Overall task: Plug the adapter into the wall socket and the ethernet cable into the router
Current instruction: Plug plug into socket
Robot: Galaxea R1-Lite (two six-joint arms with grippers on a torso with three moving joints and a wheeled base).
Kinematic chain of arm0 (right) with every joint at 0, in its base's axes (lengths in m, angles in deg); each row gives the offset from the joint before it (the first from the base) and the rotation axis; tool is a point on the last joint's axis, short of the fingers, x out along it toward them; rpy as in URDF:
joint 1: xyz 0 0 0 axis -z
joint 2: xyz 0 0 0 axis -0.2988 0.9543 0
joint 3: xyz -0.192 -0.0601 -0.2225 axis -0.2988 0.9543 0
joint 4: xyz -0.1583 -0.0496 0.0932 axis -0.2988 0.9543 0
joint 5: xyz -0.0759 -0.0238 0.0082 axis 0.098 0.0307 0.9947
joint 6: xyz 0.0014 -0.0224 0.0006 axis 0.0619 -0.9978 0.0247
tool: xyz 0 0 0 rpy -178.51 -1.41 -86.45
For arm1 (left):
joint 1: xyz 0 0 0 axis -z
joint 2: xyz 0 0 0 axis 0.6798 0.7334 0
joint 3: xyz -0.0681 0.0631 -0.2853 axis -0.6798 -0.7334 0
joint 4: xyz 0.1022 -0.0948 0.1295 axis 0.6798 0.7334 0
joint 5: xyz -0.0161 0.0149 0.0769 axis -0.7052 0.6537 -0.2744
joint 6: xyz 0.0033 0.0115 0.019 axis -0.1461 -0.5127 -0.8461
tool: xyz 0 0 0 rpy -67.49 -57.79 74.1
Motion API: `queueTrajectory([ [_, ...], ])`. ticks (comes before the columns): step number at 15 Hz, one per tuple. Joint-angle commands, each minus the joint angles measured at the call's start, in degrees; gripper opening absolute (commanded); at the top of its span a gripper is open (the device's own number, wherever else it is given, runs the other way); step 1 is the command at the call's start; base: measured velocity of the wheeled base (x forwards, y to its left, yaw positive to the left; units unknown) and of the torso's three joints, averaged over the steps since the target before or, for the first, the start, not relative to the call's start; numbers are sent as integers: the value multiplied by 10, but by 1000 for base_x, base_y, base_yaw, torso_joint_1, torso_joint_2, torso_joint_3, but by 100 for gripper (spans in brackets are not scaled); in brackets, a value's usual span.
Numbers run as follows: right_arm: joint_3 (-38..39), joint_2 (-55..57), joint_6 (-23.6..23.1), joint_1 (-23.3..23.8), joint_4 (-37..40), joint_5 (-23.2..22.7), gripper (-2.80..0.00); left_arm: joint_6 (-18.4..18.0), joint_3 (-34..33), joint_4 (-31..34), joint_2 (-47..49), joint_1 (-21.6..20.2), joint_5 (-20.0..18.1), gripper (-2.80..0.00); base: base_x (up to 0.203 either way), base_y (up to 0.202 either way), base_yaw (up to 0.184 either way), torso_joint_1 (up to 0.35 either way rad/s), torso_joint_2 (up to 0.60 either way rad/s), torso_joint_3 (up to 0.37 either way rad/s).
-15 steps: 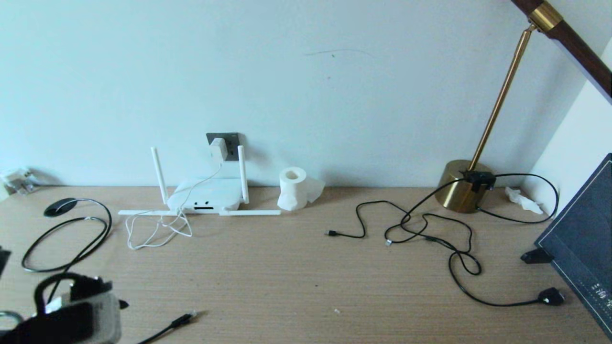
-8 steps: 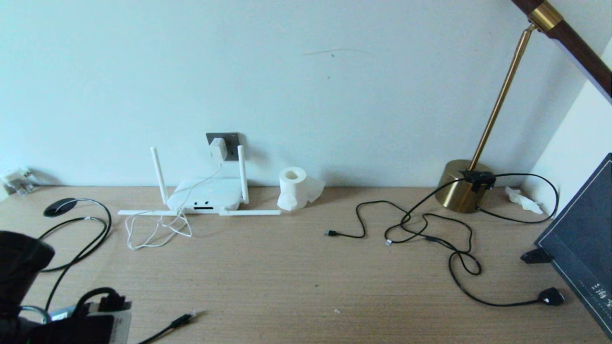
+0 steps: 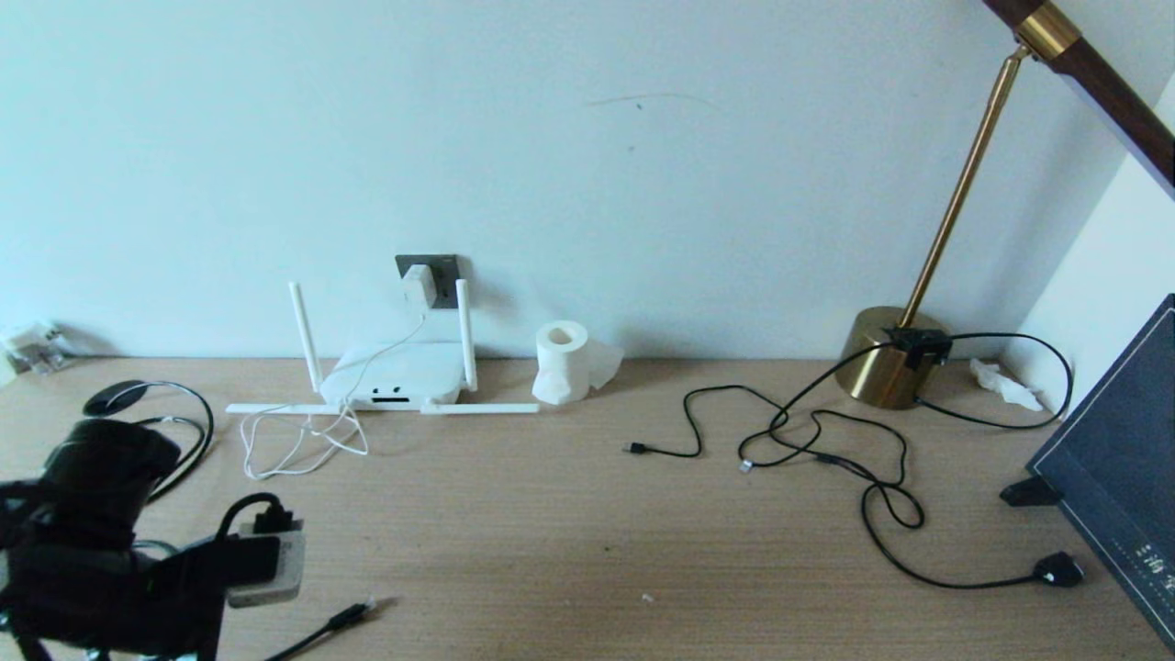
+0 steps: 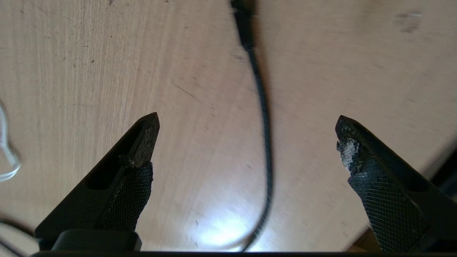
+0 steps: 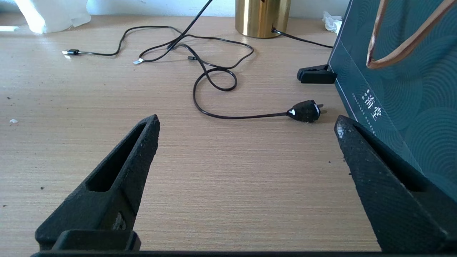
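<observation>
Adapter [image 3: 419, 285] sat in the wall socket [image 3: 444, 278]; my left gripper [image 4: 246, 139] hung spread over the ethernet cable [image 4: 263, 117].

I saw the router [image 3: 395, 375] against the wall below the socket, its ports unfilled, and the cable's plug [image 3: 356, 610] lying loose on the desk [image 3: 587, 542]. Since a second earlier, my left arm had swung forward toward the cable. My right gripper [image 5: 246, 139] was parked low over the desk, fingers wide apart, near the dark gift bag [image 5: 403, 92], whose contents I could not see.

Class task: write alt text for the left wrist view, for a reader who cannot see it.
The left gripper hangs open over a wooden desk, with the black ethernet cable running between its two dark fingers. A loop of thin white cord shows at one edge.
</observation>
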Motion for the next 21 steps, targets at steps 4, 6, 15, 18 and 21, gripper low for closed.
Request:
queueTrajectory([
  [4,1,0,0,0,0,0,0,-3,31,-4,76,-3,-22,0,0,0,0,0,0,0],
  [6,0,1,0,0,0,0,0,-3,38,-5,83,-3,-22,0,0,0,0,0,0,0],
  [15,1,1,0,0,0,0,0,6,56,-6,105,3,-26,0,0,0,0,0,0,0],
  [18,0,1,0,0,0,0,0,13,58,-7,113,4,-26,0,0,0,0,0,0,0],
  [21,0,0,0,0,0,0,0,20,61,-9,119,9,-26,0,0,0,0,0,0,0],
])
